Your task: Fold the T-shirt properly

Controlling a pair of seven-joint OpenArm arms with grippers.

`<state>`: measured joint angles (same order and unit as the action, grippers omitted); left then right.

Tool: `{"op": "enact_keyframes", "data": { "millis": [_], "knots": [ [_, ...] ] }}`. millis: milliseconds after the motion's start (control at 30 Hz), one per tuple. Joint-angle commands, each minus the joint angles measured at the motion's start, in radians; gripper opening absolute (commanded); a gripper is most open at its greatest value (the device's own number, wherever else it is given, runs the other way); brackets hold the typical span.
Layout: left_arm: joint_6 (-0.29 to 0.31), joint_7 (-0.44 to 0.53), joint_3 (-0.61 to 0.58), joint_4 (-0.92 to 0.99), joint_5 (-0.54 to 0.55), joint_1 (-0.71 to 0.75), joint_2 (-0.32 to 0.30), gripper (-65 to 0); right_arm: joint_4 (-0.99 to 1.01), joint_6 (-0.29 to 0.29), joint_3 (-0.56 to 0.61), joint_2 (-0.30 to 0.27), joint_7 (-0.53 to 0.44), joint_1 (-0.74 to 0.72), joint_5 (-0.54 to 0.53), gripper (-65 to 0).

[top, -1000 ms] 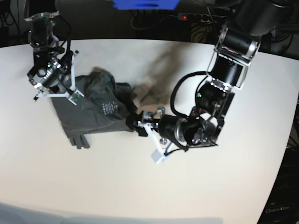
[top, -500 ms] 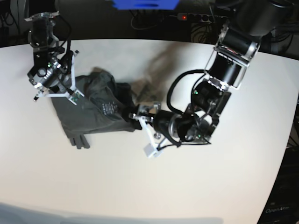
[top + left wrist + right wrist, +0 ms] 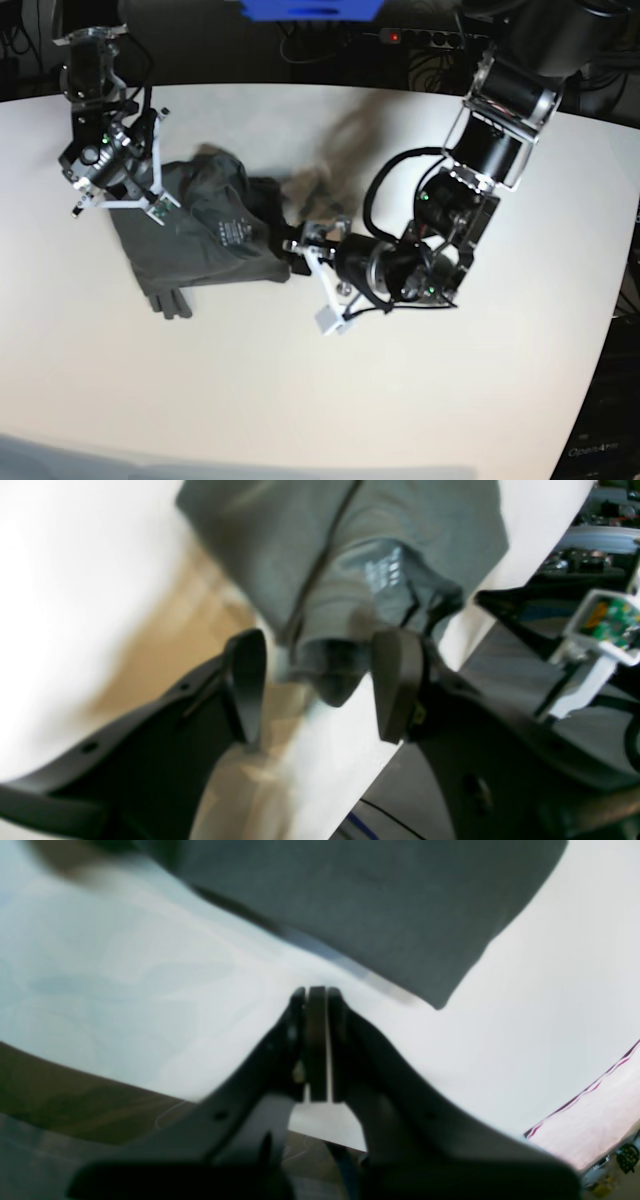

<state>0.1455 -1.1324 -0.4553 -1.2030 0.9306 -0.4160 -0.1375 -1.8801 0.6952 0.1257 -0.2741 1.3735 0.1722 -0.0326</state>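
Here, in the left wrist view, we see the left gripper (image 3: 320,680) with its jaws apart around a bunched edge of the T-shirt (image 3: 350,555), not pressing it; in the right wrist view, the right gripper (image 3: 316,1000) is fully closed and holds nothing, the T-shirt (image 3: 360,900) just ahead; in the base view, the T-shirt (image 3: 200,235) lies crumpled on the white table (image 3: 300,400) between both arms.

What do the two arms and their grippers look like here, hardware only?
Both arms are black, built of rounded cylindrical segments with looping black cables. The left gripper has two dark, paddle-shaped fingers. The right gripper has the same dark fingers on curved black brackets. Each wrist carries a white bracket with a green circuit board.
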Motion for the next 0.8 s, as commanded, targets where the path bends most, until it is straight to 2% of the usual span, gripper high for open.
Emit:
{"op": "enact_keyframes", "data": {
  "millis": [0, 233, 667, 767],
  "knots": [
    [0.006, 0.01, 0.002, -0.013, 0.017, -0.028, 0.006, -31.8, -0.016, 0.003, -0.005, -0.009, 0.013, -0.009, 0.009, -65.0],
    [0.007, 0.01, 0.002, -0.013, -0.08, -0.025, 0.043, -31.8, -0.016, 0.003, -0.007, -0.009, 0.013, -0.009, 0.009, -65.0],
    [0.009, 0.012, 0.003, 0.018, -0.081, -0.025, 0.055, -32.4, -0.016, 0.003, -0.008, -0.009, 0.013, -0.007, 0.009, -65.0],
    [0.009, 0.03, 0.003, 0.042, -0.081, -0.025, 0.055, -39.8, -0.016, 0.003, -0.007, -0.009, 0.013, -0.007, 0.009, -65.0]
  ]
}}
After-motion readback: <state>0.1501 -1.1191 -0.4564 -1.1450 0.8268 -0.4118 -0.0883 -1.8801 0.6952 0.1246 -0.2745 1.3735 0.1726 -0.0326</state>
